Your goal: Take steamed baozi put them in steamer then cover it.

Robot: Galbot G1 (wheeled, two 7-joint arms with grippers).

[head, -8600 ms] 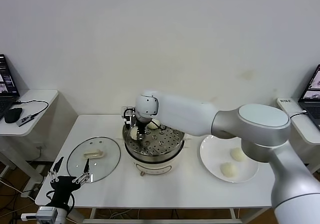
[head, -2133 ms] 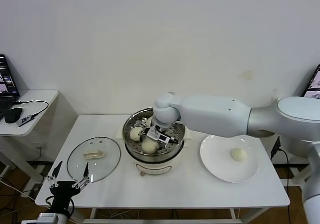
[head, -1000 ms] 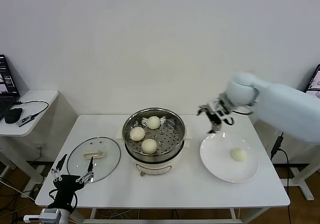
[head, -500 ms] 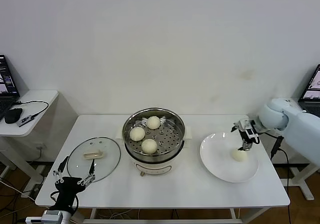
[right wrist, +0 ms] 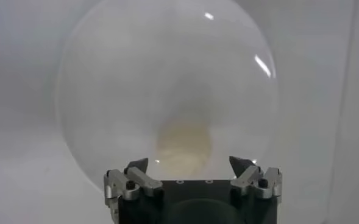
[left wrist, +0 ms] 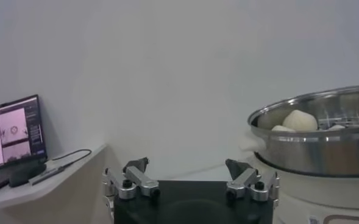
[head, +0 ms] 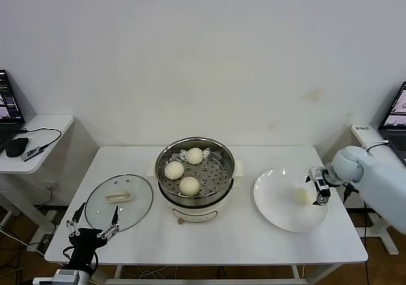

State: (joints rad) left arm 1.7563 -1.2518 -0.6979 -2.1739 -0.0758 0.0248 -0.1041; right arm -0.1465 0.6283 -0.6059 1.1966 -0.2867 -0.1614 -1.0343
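Observation:
Three cream-white baozi (head: 189,185) lie in the shiny steel steamer (head: 216,155) on its cream pot body at the table's middle. One baozi (head: 301,195) lies on the white plate (head: 279,212) at the right. My right gripper (head: 319,188) is open just right of that baozi, low over the plate; in the right wrist view the baozi (right wrist: 183,143) sits ahead of the open jaws, between the fingertips (right wrist: 138,165). The glass cover (head: 119,201) with its beige handle lies flat on the table at the left. My left gripper (head: 92,233) is open, parked above the table's front left edge.
A side table (head: 38,132) at the far left bears a laptop, a mouse and a cable. The left wrist view shows the steamer's steel wall (left wrist: 325,152) with baozi tops above it. A laptop screen shows at the far right edge.
My right arm has left the steamer, swung right and come down to the plate's right side beside the last baozi. Three baozi now lie in the steamer. The left gripper stayed parked.

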